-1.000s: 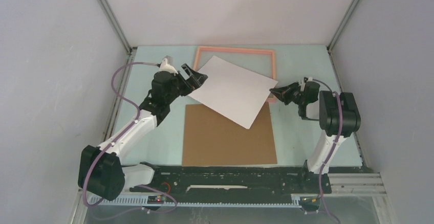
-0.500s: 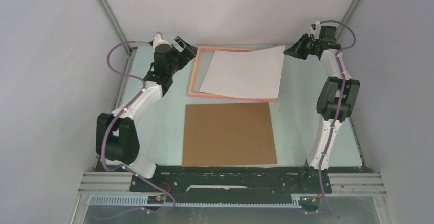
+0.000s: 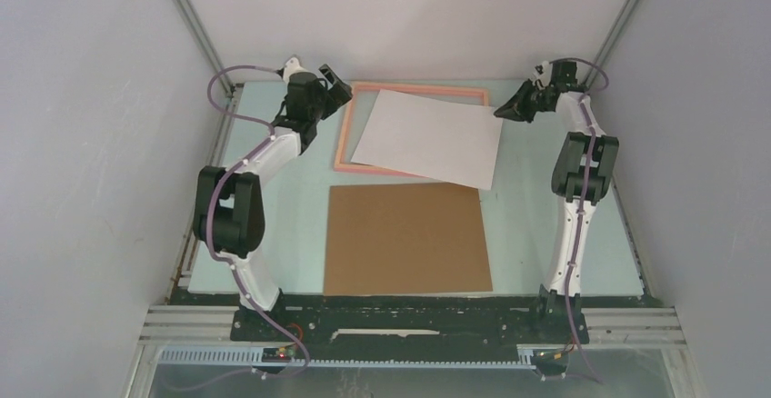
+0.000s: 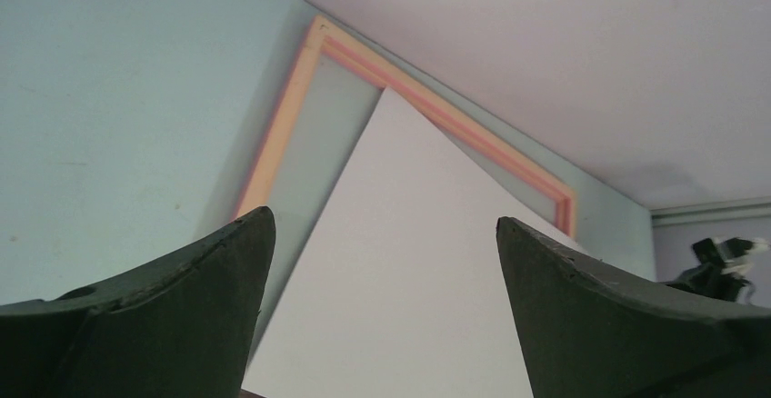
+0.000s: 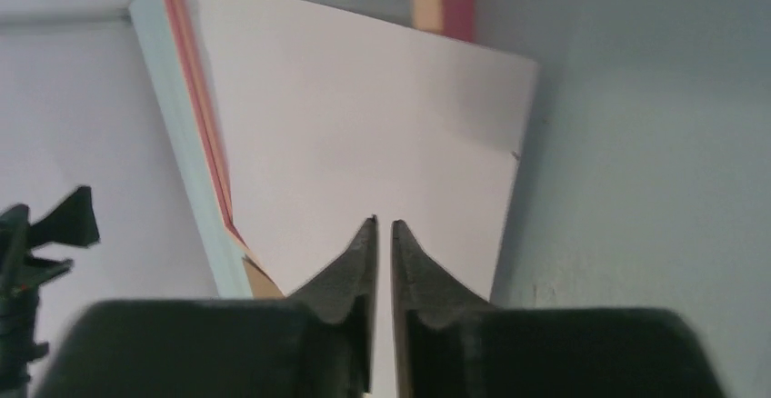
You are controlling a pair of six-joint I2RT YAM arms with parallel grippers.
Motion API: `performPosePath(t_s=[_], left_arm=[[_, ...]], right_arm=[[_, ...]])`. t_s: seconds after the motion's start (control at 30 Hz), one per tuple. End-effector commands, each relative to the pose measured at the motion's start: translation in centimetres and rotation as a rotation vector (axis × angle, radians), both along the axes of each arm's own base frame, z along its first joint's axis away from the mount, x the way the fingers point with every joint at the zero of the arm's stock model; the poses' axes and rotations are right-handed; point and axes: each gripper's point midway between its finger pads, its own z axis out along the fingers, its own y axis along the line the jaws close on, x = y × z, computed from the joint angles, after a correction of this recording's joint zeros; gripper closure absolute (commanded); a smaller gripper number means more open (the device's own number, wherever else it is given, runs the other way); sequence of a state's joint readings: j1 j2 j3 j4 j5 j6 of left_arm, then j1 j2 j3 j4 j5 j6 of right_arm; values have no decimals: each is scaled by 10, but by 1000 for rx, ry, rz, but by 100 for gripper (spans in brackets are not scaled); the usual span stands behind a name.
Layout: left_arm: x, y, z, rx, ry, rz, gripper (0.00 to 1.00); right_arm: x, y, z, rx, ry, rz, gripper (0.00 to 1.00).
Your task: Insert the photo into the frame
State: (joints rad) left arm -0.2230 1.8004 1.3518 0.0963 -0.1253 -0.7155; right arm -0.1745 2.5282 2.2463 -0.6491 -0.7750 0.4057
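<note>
right gripper [image 3: 503, 113] nearer, tips a slit apart, gripping nothing | photo [image 3: 427, 139] white-side-up, askew on frame [image 3: 343, 134], corner just beyond those tips, long axis toward left gripper [image 3: 338, 91] | left fingers spread wide

The photo [image 3: 427, 139] is swinging off the brown board [image 3: 405, 239] and settling squarer over the frame [image 3: 344, 134], its lifted corner dropping flat. The right hand [image 3: 502, 113] is travelling from the frame's near right corner to its far right corner, fingers [image 5: 359, 253] parting a crack. The left hand [image 3: 336, 91] is shifting to the frame's far left corner
</note>
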Motion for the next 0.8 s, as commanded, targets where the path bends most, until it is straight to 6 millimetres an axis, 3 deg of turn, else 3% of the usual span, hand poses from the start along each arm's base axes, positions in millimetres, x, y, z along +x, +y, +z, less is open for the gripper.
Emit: performPosePath(t_s=[0.0, 0.03, 0.07, 0.1, 0.23, 0.43, 0.7, 0.77], left_arm=[[18, 15, 9, 29, -52, 20, 0], [18, 17, 6, 29, -49, 22, 0], [17, 18, 5, 36, -47, 24, 0], [17, 19, 3, 41, -44, 24, 0], [15, 24, -8, 51, -25, 34, 0], [15, 22, -10, 27, -31, 21, 0], [14, 32, -9, 30, -39, 48, 0], [14, 33, -10, 30, -38, 48, 0]], right_arm=[[-25, -14, 14, -87, 2, -139, 65], [-35, -16, 16, -77, -12, -164, 54], [-50, -16, 5, -56, -7, -191, 48], [-51, -15, 16, -39, -62, -201, 42], [-69, -20, -8, 4, 20, -247, 37], [-62, 11, -26, 234, 35, -174, 55], [-56, 10, -27, 200, 18, -176, 60], [-54, 11, -28, 207, 16, -166, 66]])
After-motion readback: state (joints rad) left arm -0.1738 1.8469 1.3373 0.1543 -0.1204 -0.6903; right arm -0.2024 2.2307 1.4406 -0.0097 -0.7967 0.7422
